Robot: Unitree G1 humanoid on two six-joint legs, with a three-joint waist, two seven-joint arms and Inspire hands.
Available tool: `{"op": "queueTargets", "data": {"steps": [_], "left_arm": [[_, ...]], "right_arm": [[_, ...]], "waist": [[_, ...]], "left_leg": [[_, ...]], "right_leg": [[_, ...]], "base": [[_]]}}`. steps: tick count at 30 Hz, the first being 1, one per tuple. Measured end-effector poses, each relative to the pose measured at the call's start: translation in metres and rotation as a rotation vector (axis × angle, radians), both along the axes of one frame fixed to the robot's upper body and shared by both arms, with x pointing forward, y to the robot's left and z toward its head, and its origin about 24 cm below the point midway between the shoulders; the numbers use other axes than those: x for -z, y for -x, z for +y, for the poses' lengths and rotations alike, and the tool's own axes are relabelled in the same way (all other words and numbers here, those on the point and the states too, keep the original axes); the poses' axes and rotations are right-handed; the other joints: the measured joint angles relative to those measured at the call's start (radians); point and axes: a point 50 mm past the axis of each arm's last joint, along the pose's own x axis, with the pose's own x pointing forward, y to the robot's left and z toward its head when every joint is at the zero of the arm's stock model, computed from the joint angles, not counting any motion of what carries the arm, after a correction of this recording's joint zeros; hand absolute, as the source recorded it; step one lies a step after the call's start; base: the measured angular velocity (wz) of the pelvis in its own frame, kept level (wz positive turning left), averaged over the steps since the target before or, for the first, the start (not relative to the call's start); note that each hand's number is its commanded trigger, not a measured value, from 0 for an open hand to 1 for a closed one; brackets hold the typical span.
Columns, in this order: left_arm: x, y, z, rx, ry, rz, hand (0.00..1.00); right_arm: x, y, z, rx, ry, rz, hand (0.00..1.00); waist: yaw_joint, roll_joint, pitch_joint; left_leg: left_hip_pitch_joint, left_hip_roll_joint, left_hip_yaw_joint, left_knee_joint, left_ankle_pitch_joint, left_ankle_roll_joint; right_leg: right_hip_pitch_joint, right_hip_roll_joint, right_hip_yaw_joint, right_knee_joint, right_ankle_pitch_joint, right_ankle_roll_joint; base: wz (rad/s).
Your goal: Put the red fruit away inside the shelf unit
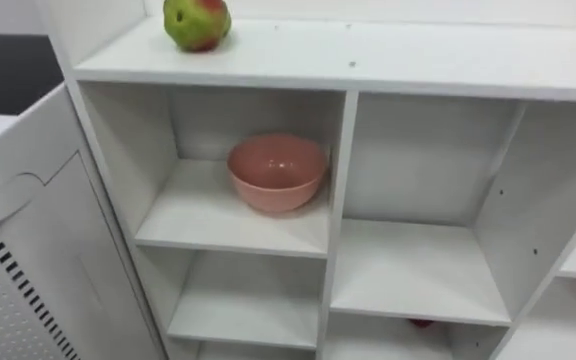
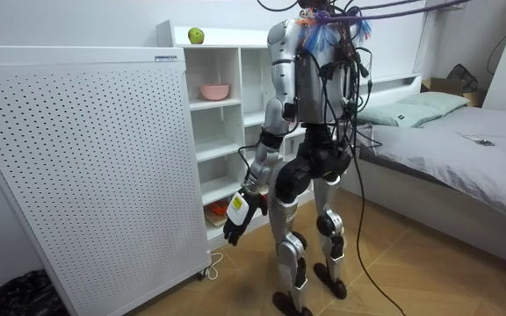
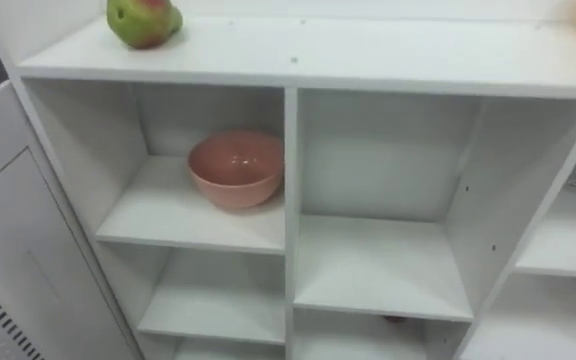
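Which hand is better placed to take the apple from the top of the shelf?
Left, probably. The apple lies at the left end of the shelf top, and the left hand hangs low on that side.

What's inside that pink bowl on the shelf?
Nothing shows in the bowl, in the upper left compartment of the closet: the inner wall in view is bare pink. Its near wall hides the bottom, so something small there could not be seen.
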Motion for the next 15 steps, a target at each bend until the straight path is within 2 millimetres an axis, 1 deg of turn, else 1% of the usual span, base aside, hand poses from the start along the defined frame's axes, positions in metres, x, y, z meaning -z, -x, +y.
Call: {"op": "queueTargets", "data": {"steps": [1,2,3,5,9,10,15], "left_arm": [[0.000,0.002,0.001,-0.005,-0.008,0.002,0.00],[-0.001,0.002,0.001,0.009,-0.017,-0.003,0.00],[-0.001,0.002,0.001,0.012,-0.018,-0.005,0.00],[0.000,0.004,-0.002,0.009,-0.011,-0.002,0.00],[0.001,0.004,-0.007,-0.007,-0.002,-0.005,0.00],[0.001,0.004,-0.008,-0.015,0.000,-0.006,0.00],[0.003,0.009,-0.007,-0.030,0.002,0.009,0.00]], "right_arm": [[0.001,0.004,0.000,-0.098,0.018,0.031,0.00],[0.001,0.004,0.002,-0.218,0.037,0.056,0.00],[0.001,0.003,0.003,-0.274,0.049,0.064,0.00],[0.001,0.001,0.005,-0.443,0.094,0.084,0.00],[0.003,0.003,0.014,-0.577,0.124,0.106,0.00],[0.003,0.000,0.016,-0.607,0.129,0.097,0.00],[0.003,0.002,0.016,-0.648,0.144,0.097,0.00]], "waist": [[-0.001,-0.004,-0.0017],[-0.001,-0.007,-0.0048],[0.000,-0.009,-0.0064],[0.006,-0.012,-0.0066],[0.005,-0.010,-0.0046],[0.006,-0.007,-0.0040],[0.001,-0.003,-0.0015]], "left_leg": [[0.020,0.001,-0.001,-0.012,-0.002,-0.004],[0.033,0.001,0.000,-0.024,-0.003,-0.005],[0.037,0.000,0.002,-0.029,-0.003,-0.005],[0.060,0.000,0.009,-0.037,-0.003,-0.005],[0.097,-0.002,0.010,-0.052,-0.003,-0.005],[0.106,-0.002,0.011,-0.057,-0.003,-0.005],[0.133,-0.001,0.021,-0.069,-0.003,-0.005]], "right_leg": [[0.017,0.003,-0.004,-0.010,0.001,0.001],[0.023,0.003,-0.004,-0.013,0.001,0.001],[0.028,0.004,-0.003,-0.013,0.001,0.002],[0.043,0.004,0.007,-0.014,0.003,0.004],[0.080,0.005,0.007,-0.031,0.006,0.007],[0.084,0.006,0.008,-0.032,0.006,0.007],[0.104,0.007,0.012,-0.033,0.006,0.007]], "base": [[0.03],[0.00],[-0.07],[-0.10],[-0.01],[-0.03],[-0.07]]}}
